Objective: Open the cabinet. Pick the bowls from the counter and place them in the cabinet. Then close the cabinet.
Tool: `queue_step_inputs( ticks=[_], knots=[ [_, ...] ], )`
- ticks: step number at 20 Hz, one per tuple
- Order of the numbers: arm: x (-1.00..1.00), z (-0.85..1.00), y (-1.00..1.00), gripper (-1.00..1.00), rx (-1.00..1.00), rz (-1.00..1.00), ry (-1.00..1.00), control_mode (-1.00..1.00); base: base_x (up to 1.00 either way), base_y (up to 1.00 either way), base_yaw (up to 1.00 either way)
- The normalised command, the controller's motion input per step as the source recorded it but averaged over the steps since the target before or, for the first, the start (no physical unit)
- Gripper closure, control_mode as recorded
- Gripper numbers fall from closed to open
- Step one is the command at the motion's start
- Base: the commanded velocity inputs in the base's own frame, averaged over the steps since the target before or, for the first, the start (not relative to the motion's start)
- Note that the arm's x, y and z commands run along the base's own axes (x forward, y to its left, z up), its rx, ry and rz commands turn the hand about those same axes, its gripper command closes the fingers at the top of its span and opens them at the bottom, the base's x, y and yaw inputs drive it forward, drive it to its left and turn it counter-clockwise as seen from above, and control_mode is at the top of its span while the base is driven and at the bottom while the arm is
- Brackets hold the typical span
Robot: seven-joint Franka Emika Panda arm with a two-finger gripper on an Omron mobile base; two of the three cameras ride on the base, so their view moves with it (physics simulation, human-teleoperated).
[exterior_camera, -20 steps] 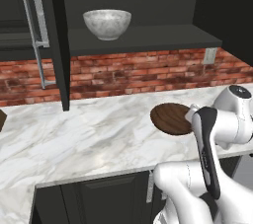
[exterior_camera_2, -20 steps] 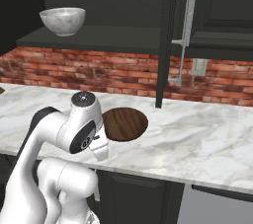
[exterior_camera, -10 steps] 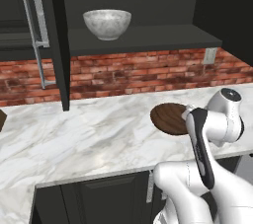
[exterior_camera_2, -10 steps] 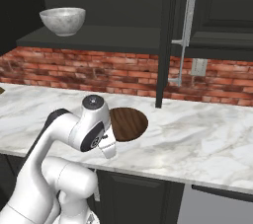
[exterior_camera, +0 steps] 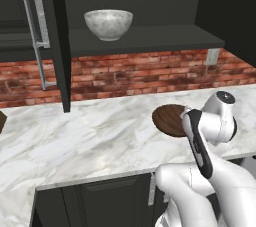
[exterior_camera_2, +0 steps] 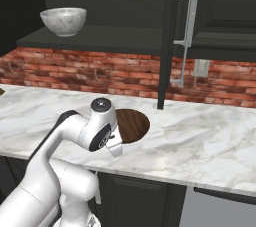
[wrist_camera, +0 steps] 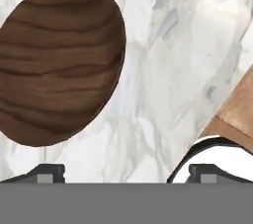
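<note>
A: Hand view first: what lay under the gripper (wrist_camera: 126, 173)?

B: The dark wooden bowl (wrist_camera: 57, 60) sat on the white marble counter (wrist_camera: 168, 70), up and left of the two dark fingertips (wrist_camera: 47, 172). The jaws stood wide apart with nothing between them, and only bare marble lay in the gap. The bowl was not touched.

A: And from the base cameras?

B: In the left base view the wooden bowl (exterior_camera: 169, 119) rested on the counter (exterior_camera: 90, 141), partly hidden behind the white arm. In the right base view the same bowl (exterior_camera_2: 133, 125) showed just beside the arm's wrist, again partly covered by it.

A: Where was the other bowl?

B: The speckled marble bowl (exterior_camera: 108, 24) stood upright on the dark inner shelf (exterior_camera: 150, 38) of the cabinet (exterior_camera: 56, 41), towards the left end. The right base view showed it (exterior_camera_2: 63, 21) there as well.

A: Was the cabinet open?

B: Yes. Both black doors were swung out; the left door's long silver handle (exterior_camera: 36, 31) showed in the left base view, and the right door's handle (exterior_camera_2: 187, 31) in the right base view. A red brick wall strip (exterior_camera: 140, 73) ran behind the counter below the shelf, with a pale wall outlet (exterior_camera_2: 201, 67) set in it.
</note>
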Motion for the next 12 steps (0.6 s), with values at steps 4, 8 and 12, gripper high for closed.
queue_step_inputs(
  ticks=[4,8,12],
  knots=[
    [0.42,-0.31,-0.11,-1.00,0.00,0.00,0.00,-1.00,0.00,0.00,0.00],
    [0.48,-0.30,0.00,-1.00,0.00,0.00,0.00,-1.00,0.00,0.00,0.00],
    [0.51,-0.24,-0.04,-1.00,0.01,0.00,0.04,-1.00,0.00,0.00,0.00]
  ],
)
